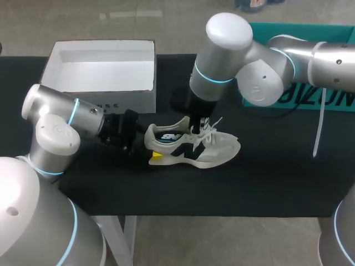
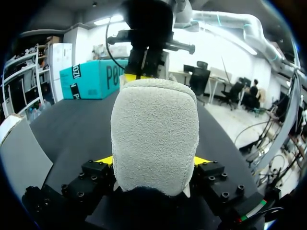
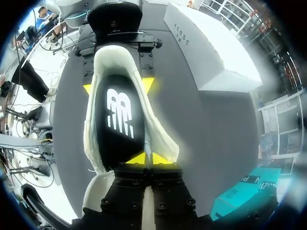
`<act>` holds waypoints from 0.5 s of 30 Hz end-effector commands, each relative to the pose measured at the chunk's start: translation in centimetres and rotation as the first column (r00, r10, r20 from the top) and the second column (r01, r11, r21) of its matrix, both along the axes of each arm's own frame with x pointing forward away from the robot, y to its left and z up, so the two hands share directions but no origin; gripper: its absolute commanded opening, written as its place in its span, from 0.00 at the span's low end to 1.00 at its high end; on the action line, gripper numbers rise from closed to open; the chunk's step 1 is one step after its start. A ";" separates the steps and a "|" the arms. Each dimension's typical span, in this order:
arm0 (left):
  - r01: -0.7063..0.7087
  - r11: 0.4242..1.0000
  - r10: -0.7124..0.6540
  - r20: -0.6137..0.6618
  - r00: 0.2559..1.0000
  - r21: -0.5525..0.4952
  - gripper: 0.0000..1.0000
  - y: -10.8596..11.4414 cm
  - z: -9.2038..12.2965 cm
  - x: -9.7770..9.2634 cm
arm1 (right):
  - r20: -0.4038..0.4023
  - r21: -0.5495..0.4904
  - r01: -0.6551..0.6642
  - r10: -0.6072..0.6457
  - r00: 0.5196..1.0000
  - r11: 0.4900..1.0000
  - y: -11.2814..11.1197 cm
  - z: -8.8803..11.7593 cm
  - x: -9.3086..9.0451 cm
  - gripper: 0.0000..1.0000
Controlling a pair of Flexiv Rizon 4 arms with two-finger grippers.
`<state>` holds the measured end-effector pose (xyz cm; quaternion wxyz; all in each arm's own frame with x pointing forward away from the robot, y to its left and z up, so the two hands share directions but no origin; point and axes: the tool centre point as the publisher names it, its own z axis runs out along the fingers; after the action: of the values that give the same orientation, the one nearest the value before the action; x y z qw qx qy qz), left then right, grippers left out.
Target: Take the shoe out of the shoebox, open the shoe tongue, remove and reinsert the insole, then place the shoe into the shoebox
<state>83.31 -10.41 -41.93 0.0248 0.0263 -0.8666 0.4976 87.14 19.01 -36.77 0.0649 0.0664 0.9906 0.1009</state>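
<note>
Shoe (image 1: 194, 147) is out of the box (image 1: 100, 72), upright on the desk (image 1: 266, 177) just in front of it, toe pointing to my right.

Left gripper (image 2: 153, 162) is clamped on the heel (image 2: 156, 134), a yellow tip on each side. Right gripper (image 3: 148, 158) comes down from above at the front of the opening. Its tips are pinched nearly together on a thin white strip, which I read as the tongue (image 3: 148, 152). Insole (image 3: 117, 120) lies flat inside, not yet out.

Risks as I see them:
- The pinch on the tongue is shallow, right at its edge. If the laces (image 1: 215, 124) are tight, a pull could slip the tongue out or drag the whole shoe instead of opening it.
- Only the grip low on the heel anchors the shoe. A hard upward or forward pull could pivot the toe off the desk or peel the heel out of the left grip.
- The laces sit loose right beside the right fingers, so a snag on retract is likely and would yank the shoe sideways.
- If the tongue isn't folded far enough forward, the opening will be narrow for the insole grab. The fingers may then catch the collar or lining rather than the insole edge.
- The two grippers work close together along the shoe, so going in for the insole at the heel end risks contact with the left fingers.
</note>
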 end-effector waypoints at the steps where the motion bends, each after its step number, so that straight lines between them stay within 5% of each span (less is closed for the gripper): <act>1: 0.000 1.000 0.000 0.000 1.000 0.000 0.00 0.0 0.0 0.0 | -0.011 -0.004 0.001 -0.001 1.000 1.000 1.4 -1.3 0.8 0.14; 3: 0.000 1.000 0.000 0.000 1.000 0.000 0.00 0.0 0.0 0.0 | -0.010 0.000 0.005 -0.005 1.000 1.000 1.5 -1.5 0.9 0.25; 15: 0.000 1.000 0.000 0.000 1.000 0.000 0.00 0.0 0.0 0.0 | -0.057 0.044 -0.045 0.048 0.997 0.998 1.6 -1.6 1.5 0.26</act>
<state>83.40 -10.33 -41.96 0.0245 0.0271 -0.8667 0.4976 87.92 20.80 -37.93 0.0426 0.0540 0.9915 0.1100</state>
